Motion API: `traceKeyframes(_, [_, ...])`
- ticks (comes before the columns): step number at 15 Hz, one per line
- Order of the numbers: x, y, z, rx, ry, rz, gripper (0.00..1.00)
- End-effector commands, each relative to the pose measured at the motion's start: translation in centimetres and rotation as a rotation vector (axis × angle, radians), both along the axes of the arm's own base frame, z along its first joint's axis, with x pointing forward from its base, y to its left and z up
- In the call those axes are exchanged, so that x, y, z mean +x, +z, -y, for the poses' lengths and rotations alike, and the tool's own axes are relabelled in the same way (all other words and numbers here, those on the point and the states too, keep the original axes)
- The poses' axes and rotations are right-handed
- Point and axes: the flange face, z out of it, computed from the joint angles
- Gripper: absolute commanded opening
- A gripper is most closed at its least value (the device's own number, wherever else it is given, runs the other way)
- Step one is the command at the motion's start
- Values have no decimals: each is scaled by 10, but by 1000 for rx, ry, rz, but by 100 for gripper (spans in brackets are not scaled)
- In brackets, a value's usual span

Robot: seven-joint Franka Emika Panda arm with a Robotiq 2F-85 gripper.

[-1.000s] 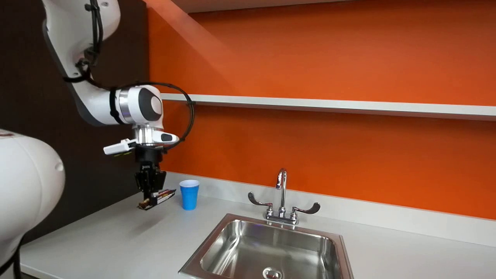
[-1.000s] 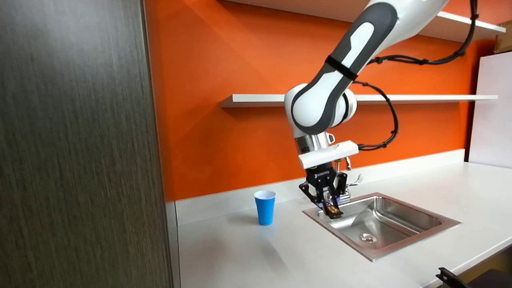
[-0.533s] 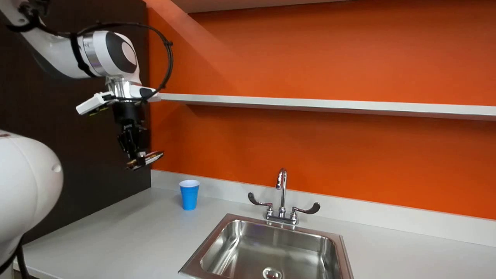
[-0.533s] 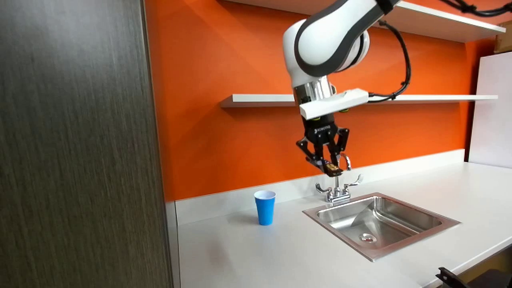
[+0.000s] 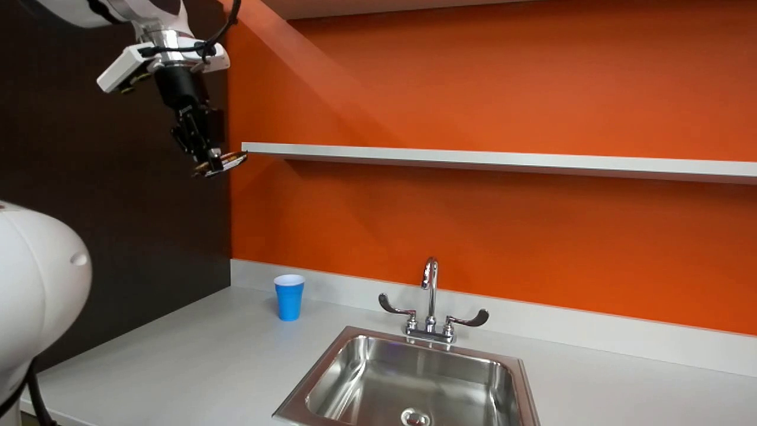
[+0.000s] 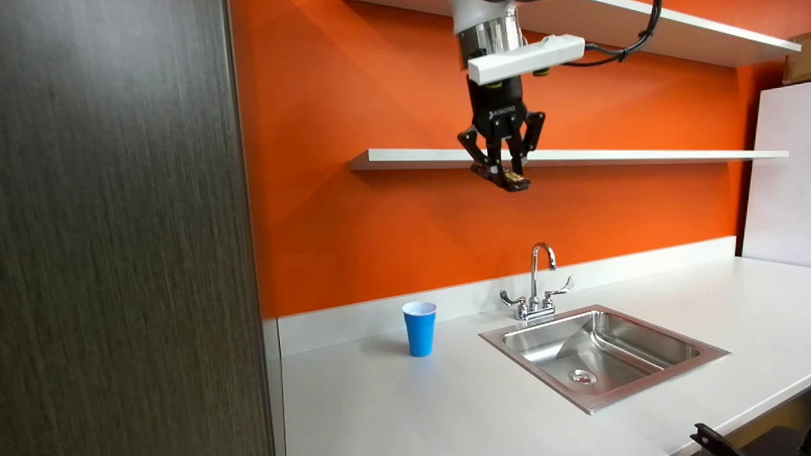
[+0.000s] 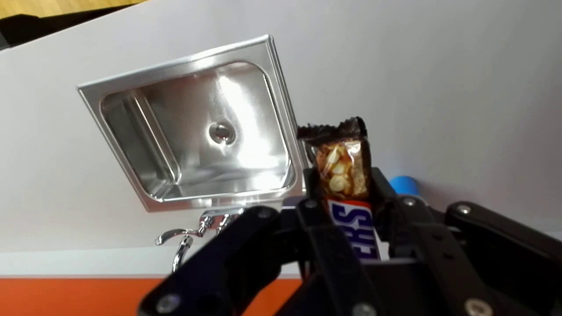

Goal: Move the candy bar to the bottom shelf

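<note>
The candy bar [image 7: 339, 169] has a dark brown wrapper with a nut picture and part of a blue-lettered label. My gripper [image 7: 344, 186] is shut on its sides. In an exterior view the candy bar [image 5: 234, 161] juts out from the gripper [image 5: 214, 158], high above the counter, near the left end of the bottom shelf [image 5: 473, 157]. In an exterior view the candy bar [image 6: 516, 180] hangs at about the height of the bottom shelf [image 6: 646, 155], with the gripper [image 6: 505, 168] in front of it. The shelf is out of the wrist view.
A blue cup [image 5: 289, 300] stands on the grey countertop [image 5: 177, 355]. A steel sink [image 5: 528, 390] with a faucet [image 5: 432, 284] lies to its right. A dark panel [image 5: 118, 236] borders the left side. An upper shelf [image 6: 709, 35] is above the bottom shelf.
My gripper has risen steadily with the candy bar, from low over the counter to about shelf height. It also shifts left in an exterior view. The cup stays in place.
</note>
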Motion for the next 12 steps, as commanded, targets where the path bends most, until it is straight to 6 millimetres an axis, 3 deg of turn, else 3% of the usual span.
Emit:
traceKeyframes(1, [34, 53, 2, -23, 55, 12, 7])
traceKeyframes(6, [88, 97, 6, 5, 129, 35, 7])
traceKeyframes(12, [156, 112, 2, -4, 153, 10, 7])
